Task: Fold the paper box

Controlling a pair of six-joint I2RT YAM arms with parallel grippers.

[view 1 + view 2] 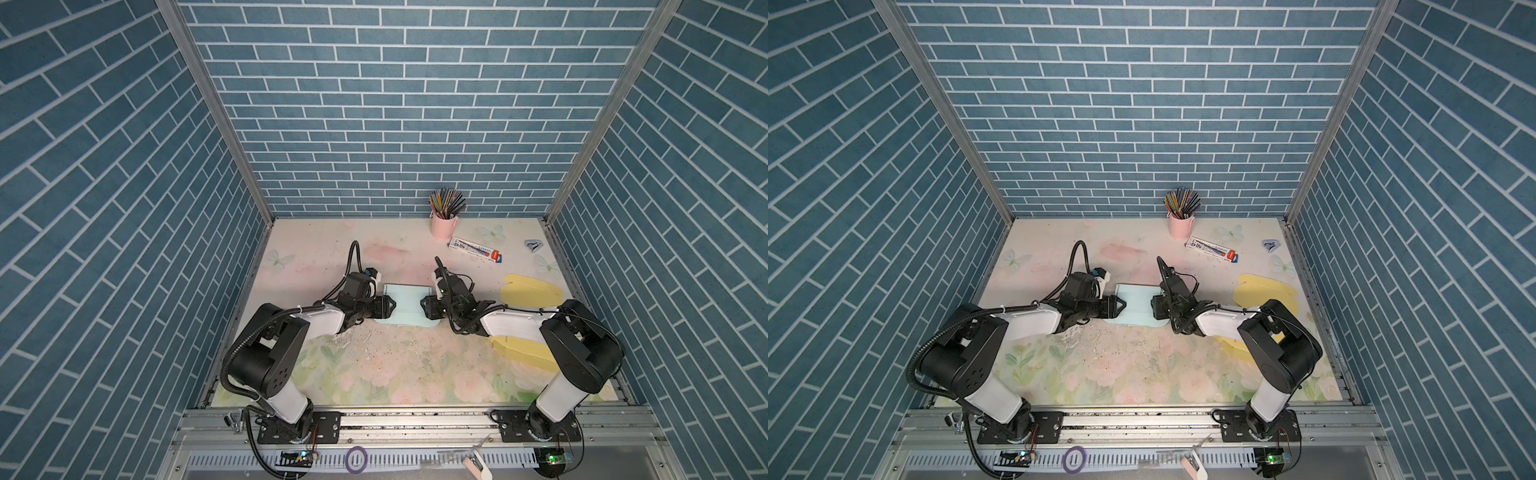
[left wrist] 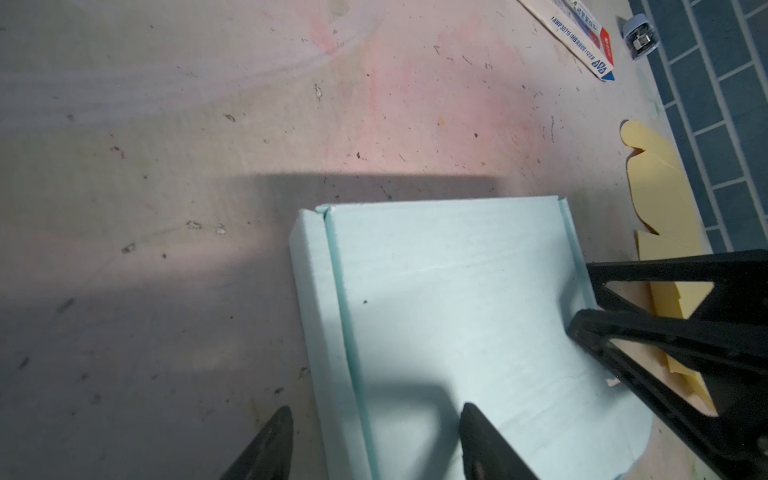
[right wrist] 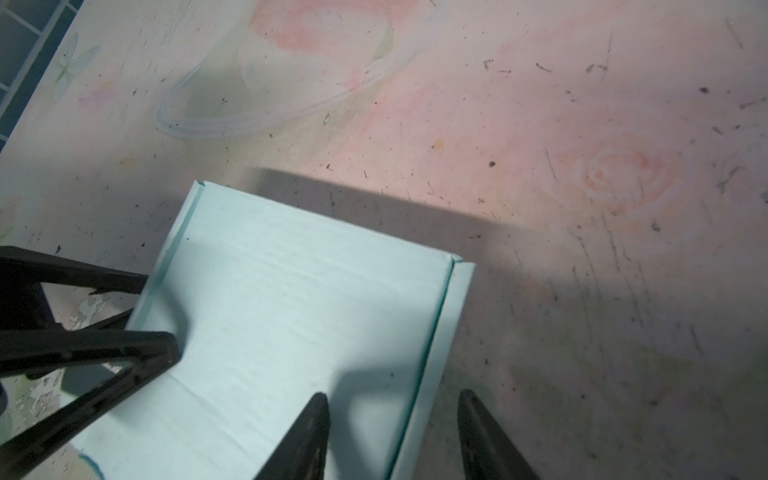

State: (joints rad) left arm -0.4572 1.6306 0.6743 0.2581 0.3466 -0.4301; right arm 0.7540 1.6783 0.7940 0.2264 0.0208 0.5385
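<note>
Both my tools stand apart. My left tool (image 2: 374, 411) straddles one raised side wall of the pale blue paper box (image 1: 406, 305), and my right tool (image 3: 390, 395) straddles the opposite wall. The box lies mid-surface (image 1: 395, 365), between them.

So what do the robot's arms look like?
Both the left arm and the right arm are white shells with chunky black joints. A black ribbed hose loops along the left arm. The left gripper and right gripper have black pointed fingers shaped like hollow triangles.
</note>
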